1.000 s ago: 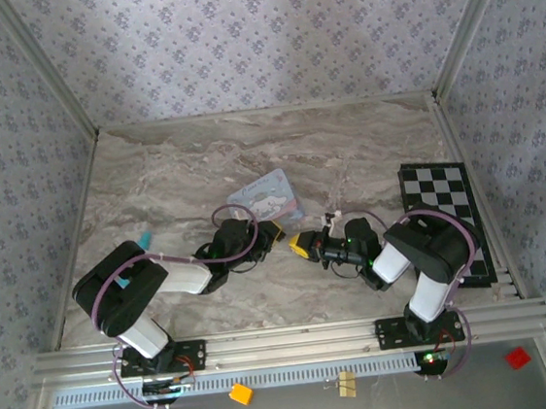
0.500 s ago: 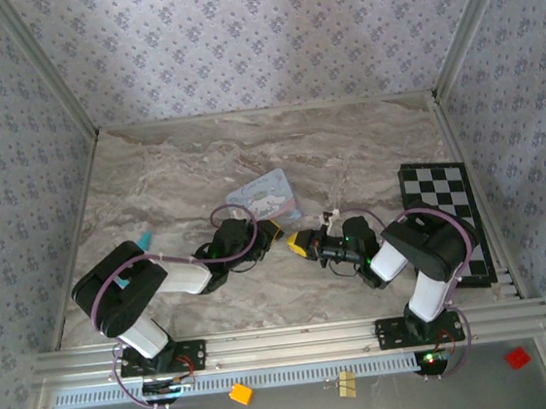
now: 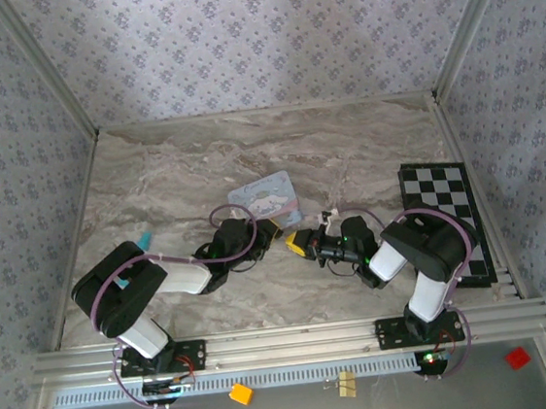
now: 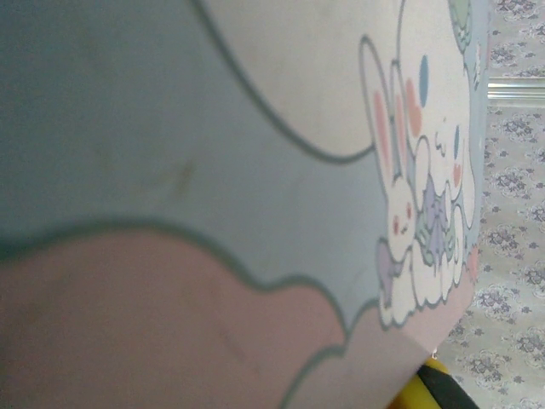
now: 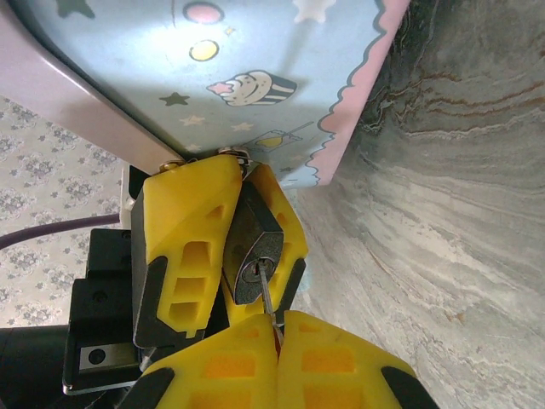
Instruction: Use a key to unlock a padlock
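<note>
In the right wrist view the small dark padlock (image 5: 249, 247) sits clamped between the left gripper's (image 5: 241, 181) yellow fingers (image 5: 183, 247), its keyhole facing my right gripper (image 5: 277, 322). The right gripper is shut on the key (image 5: 266, 298). Its thin blade runs up from between the pads into the keyhole, and the key's head is hidden by the pads. From above, the left gripper (image 3: 270, 228) and right gripper (image 3: 300, 243) meet tip to tip at the table's middle, just below the light-blue tin (image 3: 265, 195).
The light-blue cartoon tin (image 5: 213, 60) lies right behind the padlock, and its printed lid (image 4: 213, 170) is very close to the left wrist camera. A chessboard (image 3: 447, 215) lies at the right. Bare marble (image 5: 460, 221) stretches to the right of the grippers.
The right gripper has crept slightly left toward the left gripper. Both grips are unchanged.
</note>
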{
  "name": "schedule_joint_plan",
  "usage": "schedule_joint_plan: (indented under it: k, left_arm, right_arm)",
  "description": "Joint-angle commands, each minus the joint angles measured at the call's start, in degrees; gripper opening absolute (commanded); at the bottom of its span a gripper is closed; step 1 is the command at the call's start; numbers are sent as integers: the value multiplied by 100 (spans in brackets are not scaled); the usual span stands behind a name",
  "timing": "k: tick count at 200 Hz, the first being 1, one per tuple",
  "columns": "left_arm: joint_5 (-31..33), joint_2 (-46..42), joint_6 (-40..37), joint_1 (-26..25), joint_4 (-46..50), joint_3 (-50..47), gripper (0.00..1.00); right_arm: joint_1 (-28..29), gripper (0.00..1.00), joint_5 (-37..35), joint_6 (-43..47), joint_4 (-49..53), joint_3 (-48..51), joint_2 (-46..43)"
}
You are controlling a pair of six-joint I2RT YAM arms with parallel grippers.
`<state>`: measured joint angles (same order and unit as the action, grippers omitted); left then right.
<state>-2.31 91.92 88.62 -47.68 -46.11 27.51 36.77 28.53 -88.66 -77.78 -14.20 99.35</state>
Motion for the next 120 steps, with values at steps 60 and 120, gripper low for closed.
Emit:
schedule_joint_plan:
  k: [60,120]
  left_arm:
    - [-710,-174,-36,-382,-197,271,5]
    - [-727,-94,-52,-428,-232,397,6]
  right_arm:
    - [-316,0,-23,24,-202,-392,44]
    - [-144,0,-91,81,-198,-437,226]
